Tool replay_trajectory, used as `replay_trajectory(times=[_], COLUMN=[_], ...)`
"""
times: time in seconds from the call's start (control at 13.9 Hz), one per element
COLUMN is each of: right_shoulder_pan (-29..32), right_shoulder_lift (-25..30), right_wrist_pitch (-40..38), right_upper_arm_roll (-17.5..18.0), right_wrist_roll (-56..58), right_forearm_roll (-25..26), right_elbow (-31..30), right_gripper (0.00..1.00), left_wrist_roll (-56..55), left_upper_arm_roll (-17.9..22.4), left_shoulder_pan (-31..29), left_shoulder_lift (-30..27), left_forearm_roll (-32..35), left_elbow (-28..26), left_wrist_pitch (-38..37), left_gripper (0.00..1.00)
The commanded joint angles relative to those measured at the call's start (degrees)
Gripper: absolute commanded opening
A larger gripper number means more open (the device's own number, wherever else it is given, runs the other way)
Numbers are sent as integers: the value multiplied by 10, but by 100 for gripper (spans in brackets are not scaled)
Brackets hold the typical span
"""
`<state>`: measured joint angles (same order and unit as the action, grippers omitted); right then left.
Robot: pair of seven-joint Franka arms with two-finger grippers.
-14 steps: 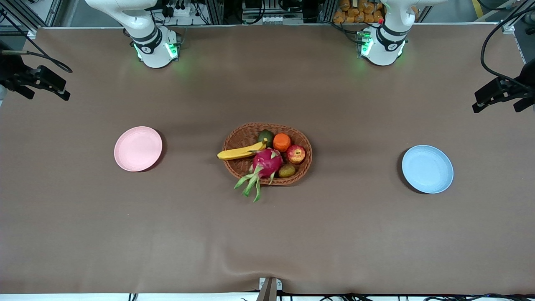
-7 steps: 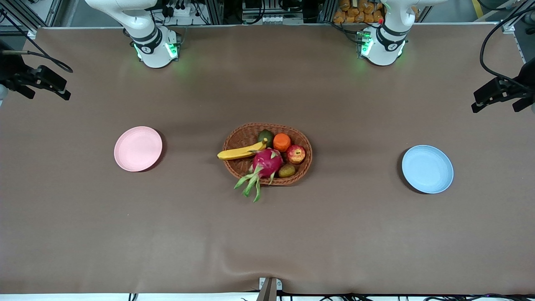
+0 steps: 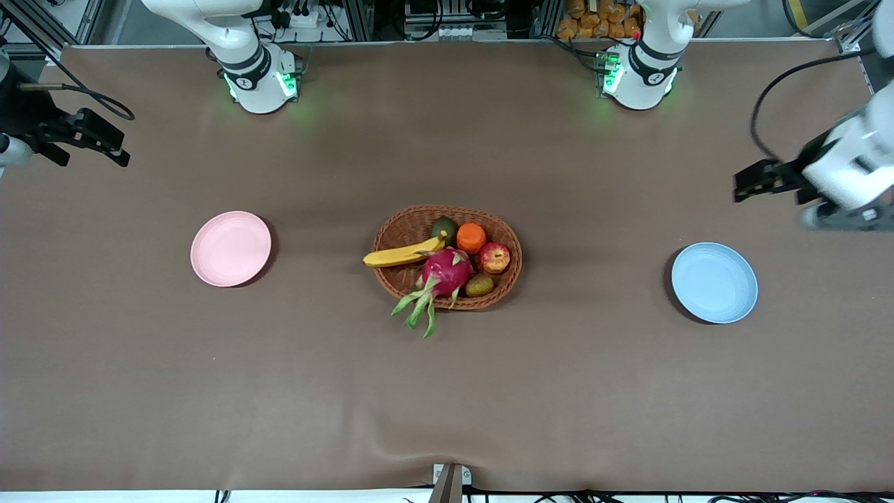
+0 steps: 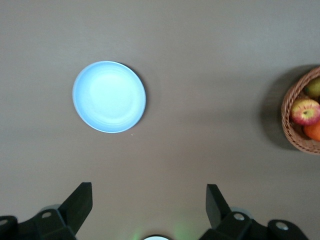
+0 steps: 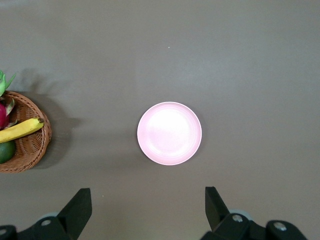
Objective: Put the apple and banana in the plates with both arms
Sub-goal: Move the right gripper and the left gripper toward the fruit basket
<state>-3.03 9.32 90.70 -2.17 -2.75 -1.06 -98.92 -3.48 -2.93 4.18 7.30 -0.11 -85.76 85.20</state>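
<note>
The apple (image 3: pixel 494 257) and the banana (image 3: pixel 404 254) lie in a brown woven basket (image 3: pixel 447 209) at the table's middle. The pink plate (image 3: pixel 230 248) sits empty toward the right arm's end. The blue plate (image 3: pixel 714 282) sits empty toward the left arm's end. My left gripper (image 3: pixel 758 183) hangs high over the bare table by the blue plate (image 4: pixel 109 96), open and empty (image 4: pixel 148 192). The apple (image 4: pixel 305 111) shows in its view. My right gripper (image 3: pixel 98 140) hangs high over the table's right-arm end, open and empty (image 5: pixel 148 197). Its view shows the pink plate (image 5: pixel 169 133) and the banana (image 5: pixel 20 131).
The basket also holds a magenta dragon fruit (image 3: pixel 447 272), an orange (image 3: pixel 471 237), a dark green fruit (image 3: pixel 443 229) and a brown kiwi (image 3: pixel 480 285). The dragon fruit's green leaves hang over the basket's rim nearer the front camera. Brown cloth covers the table.
My left arm has swung in from the table's end toward the middle, its white wrist now in view. My right gripper has shifted slightly toward the middle. The fruit and plates have not moved.
</note>
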Motion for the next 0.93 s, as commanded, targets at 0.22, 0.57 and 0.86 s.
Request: replay_trajectory(times=[0.22,0.57,0.86], right_shoulder_pan=[-39,-117,-180], right_shoulder_lift=[-14,-55,-106], right_wrist_pitch=[14,54,99], right_upper_arm_roll=[-1,-1,0], right_wrist_roll=[-59,-225,-395], right_forearm_roll=[9,46,71], right_elbow=[-4,-2,0], right_gripper=[100,100,100], left_wrist_roll=[-70,-143,-237], left_upper_arm_roll=[-10,-11,-12], left_shoulder_pan=[55,107,154], left_shoulder_lift=[75,94,141], left_forearm_roll=[-31,-77,-114], left_elbow=[5,-77,-81], left_wrist_pitch=[22,148,206], left_gripper=[100,100,100])
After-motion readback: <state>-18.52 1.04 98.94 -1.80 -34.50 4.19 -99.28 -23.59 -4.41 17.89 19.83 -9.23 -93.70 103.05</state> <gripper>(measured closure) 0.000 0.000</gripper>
